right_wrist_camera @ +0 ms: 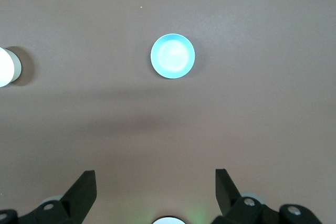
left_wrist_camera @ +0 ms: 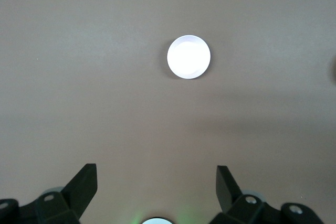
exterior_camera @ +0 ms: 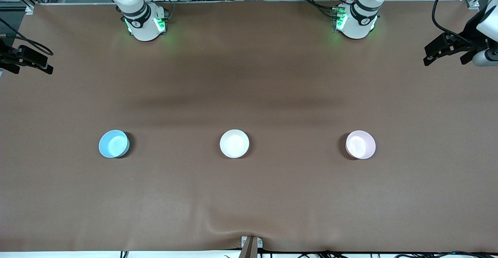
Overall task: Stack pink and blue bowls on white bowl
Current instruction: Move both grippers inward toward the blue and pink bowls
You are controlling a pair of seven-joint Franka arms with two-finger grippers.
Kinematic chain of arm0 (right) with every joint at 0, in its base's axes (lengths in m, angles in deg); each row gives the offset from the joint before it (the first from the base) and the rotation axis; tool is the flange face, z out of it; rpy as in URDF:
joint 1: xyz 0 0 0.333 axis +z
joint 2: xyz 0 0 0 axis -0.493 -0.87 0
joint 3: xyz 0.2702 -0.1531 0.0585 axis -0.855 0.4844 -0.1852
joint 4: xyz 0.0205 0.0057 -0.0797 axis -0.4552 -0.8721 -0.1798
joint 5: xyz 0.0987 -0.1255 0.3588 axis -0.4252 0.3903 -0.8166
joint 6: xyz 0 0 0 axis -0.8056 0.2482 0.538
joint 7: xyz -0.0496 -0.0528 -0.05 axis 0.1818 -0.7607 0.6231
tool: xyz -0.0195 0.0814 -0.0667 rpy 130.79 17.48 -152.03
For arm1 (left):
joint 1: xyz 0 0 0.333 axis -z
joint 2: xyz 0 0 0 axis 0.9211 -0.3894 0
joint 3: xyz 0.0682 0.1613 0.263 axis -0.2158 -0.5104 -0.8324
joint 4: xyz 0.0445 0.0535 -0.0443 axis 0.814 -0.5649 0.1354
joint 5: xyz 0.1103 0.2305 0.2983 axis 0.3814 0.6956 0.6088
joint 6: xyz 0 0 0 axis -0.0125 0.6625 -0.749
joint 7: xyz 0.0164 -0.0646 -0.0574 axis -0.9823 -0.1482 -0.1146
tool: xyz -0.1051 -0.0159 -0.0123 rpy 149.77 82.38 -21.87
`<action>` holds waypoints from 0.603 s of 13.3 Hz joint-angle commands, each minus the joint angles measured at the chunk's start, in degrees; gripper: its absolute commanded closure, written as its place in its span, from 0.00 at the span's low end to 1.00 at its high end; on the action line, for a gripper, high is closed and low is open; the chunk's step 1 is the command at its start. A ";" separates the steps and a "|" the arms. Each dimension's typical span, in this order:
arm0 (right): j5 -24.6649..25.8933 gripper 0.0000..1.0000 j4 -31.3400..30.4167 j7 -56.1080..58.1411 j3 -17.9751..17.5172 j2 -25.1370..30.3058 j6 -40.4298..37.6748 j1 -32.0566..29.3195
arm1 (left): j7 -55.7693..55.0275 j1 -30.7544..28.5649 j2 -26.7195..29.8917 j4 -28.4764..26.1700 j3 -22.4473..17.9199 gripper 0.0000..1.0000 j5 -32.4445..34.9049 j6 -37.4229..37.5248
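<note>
Three small bowls stand in a row across the brown table. The blue bowl [exterior_camera: 114, 143] [right_wrist_camera: 172, 56] is toward the right arm's end, the white bowl [exterior_camera: 234, 143] [right_wrist_camera: 4, 66] is in the middle, and the pink bowl [exterior_camera: 360, 144] [left_wrist_camera: 188, 56] is toward the left arm's end. In the left wrist view the pink bowl looks almost white. My left gripper [exterior_camera: 443, 57] [left_wrist_camera: 156, 174] hangs high above the table, open and empty, with the pink bowl far below it. My right gripper [exterior_camera: 29, 67] [right_wrist_camera: 156, 177] is likewise high, open and empty, with the blue bowl far below.
The two arm bases [exterior_camera: 146, 22] [exterior_camera: 356, 20] stand along the table's edge farthest from the front camera. A small metal bracket [exterior_camera: 251, 244] sits at the edge nearest that camera. Brown cloth [exterior_camera: 249, 195] covers the table.
</note>
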 commanded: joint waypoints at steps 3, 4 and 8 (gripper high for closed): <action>0.89 0.00 0.77 -0.63 -0.62 0.09 -0.85 -0.70 | 1.09 -0.46 -1.17 1.88 -0.10 0.00 -0.15 1.00; 0.89 0.00 0.77 -0.63 -0.70 0.09 -0.85 -0.70 | 1.00 -0.37 -1.17 1.88 -0.01 0.00 -0.15 0.91; 0.89 0.00 0.69 -0.63 -0.70 0.01 -0.85 -0.70 | 1.26 0.07 -1.70 1.44 0.25 0.00 0.56 1.09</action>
